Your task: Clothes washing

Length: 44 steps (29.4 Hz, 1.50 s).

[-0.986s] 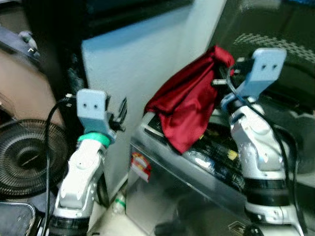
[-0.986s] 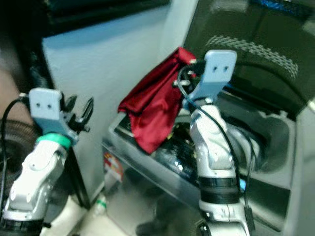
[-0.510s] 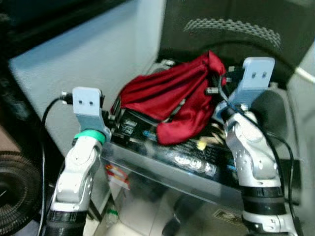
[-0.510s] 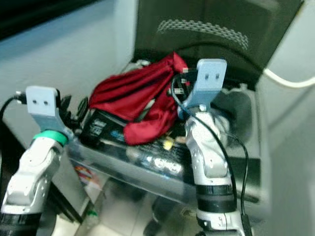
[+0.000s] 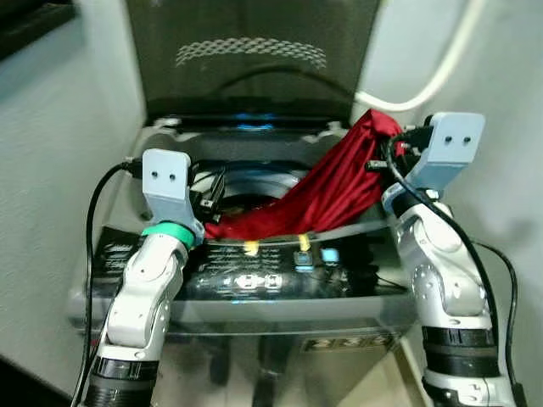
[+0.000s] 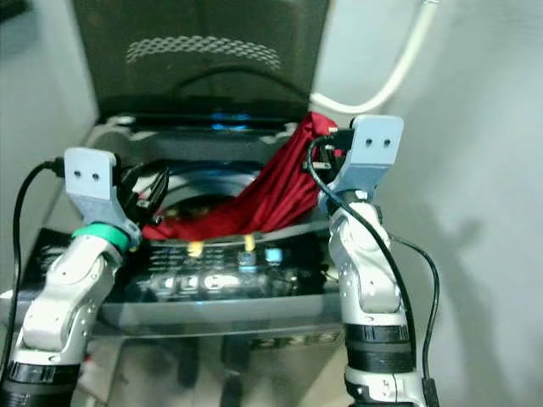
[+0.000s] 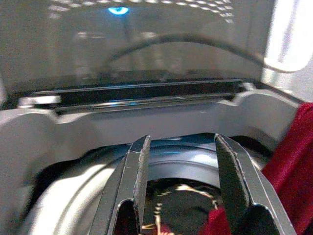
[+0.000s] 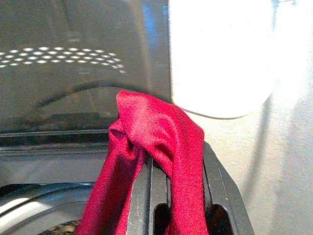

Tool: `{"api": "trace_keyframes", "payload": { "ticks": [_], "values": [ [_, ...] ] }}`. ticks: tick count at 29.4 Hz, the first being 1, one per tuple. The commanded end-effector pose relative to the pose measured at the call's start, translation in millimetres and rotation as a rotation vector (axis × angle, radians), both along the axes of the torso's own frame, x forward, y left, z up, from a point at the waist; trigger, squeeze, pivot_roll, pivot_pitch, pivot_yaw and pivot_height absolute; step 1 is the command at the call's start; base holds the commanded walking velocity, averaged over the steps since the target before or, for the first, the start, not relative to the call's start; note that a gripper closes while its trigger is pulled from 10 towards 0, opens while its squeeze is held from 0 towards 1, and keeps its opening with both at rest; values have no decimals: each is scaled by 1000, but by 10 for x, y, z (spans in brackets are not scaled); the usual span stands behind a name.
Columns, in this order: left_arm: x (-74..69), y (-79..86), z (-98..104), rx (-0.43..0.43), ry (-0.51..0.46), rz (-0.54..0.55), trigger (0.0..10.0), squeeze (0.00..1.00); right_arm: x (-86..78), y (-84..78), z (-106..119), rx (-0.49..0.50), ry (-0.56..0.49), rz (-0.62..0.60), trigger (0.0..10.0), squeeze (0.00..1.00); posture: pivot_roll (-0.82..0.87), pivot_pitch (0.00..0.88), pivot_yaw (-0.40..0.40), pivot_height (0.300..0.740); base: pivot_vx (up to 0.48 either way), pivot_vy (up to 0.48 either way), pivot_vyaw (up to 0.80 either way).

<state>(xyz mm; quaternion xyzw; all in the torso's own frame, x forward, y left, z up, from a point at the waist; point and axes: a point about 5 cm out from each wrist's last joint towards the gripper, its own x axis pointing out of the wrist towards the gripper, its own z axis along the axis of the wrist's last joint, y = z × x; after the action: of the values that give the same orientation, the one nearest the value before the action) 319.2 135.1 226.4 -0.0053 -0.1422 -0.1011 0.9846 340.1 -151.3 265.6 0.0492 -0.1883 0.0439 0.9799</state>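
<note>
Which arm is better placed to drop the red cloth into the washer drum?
Right. The right gripper already pinches the red cloth, which trails into the drum; the left gripper hangs open, holding nothing.

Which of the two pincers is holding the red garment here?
The right pincer: its fingers are shut on the red garment, which trails down into the washer drum. The left pincer hovers open over the drum, holding nothing.

red cloth (image 5: 335, 186), draped into open washing machine (image 5: 254, 182)
</note>
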Motion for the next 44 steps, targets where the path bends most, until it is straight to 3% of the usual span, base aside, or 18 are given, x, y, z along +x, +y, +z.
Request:
{"api": "trace_keyframes", "payload": {
  "ticks": [1,12,25,26,28,29,30,31,33,34,35,37,39,40,42,43,44],
  "values": [
    [-27,60,-37,-13,17,14,10000,0,-7,106,48,-6,-21,48,10000,0,28,2,22,740,0,480,0],
    [-58,62,-35,-5,5,19,10000,0,4,192,3,-21,5,96,10000,0,35,3,6,740,0,131,0],
    [-65,62,-77,14,17,31,10000,0,196,364,46,-73,28,166,10000,0,36,14,4,740,0,0,0],
    [-53,44,-68,19,16,19,10000,0,306,433,370,-91,-53,194,10000,0,28,17,14,740,0,0,0],
    [-53,44,-68,19,16,19,10000,0,306,433,370,-91,-53,194,10000,0,28,17,14,740,0,0,0],
    [-43,5,-49,30,11,-2,10000,0,406,435,1187,-80,-248,184,10000,0,37,19,3,740,0,0,0],
    [-43,5,-49,30,11,-2,10000,0,406,435,1187,-80,-248,184,10000,0,37,19,3,740,0,0,0],
    [-47,-10,-45,34,10,-8,10000,0,396,407,1443,-64,-304,177,10000,0,46,18,-8,740,0,0,0],
    [-62,-24,-50,54,11,-21,10000,0,401,376,1532,-87,-301,178,10000,0,46,18,-8,740,0,0,0],
    [-85,-42,-71,88,23,-43,10000,0,431,381,1473,-161,-238,223,10000,0,46,18,-8,740,0,0,0],
    [-85,-42,-71,88,23,-43,10000,0,431,381,1473,-161,-238,223,10000,0,46,18,-8,740,0,0,0],
    [-128,-61,-110,149,42,-77,10000,0,487,398,1236,-342,-101,300,10000,0,70,21,-27,740,0,0,0],
    [-128,-61,-110,149,42,-77,10000,0,487,398,1236,-342,-101,300,10000,0,70,21,-27,740,0,0,0],
    [-146,-54,-145,179,72,-94,10000,0,504,374,1034,-456,-2,339,10000,0,69,24,-19,740,0,0,0],
    [-146,-54,-145,179,72,-94,10000,0,504,374,1034,-456,-2,339,10000,0,69,24,-19,740,0,0,0],
    [-164,-30,-172,225,135,-133,10000,0,526,312,726,-586,158,418,10000,0,59,25,13,740,0,0,0],
    [-164,-30,-172,225,135,-133,10000,0,526,312,726,-586,158,418,10000,0,59,25,13,740,0,0,0]
  ]
}}
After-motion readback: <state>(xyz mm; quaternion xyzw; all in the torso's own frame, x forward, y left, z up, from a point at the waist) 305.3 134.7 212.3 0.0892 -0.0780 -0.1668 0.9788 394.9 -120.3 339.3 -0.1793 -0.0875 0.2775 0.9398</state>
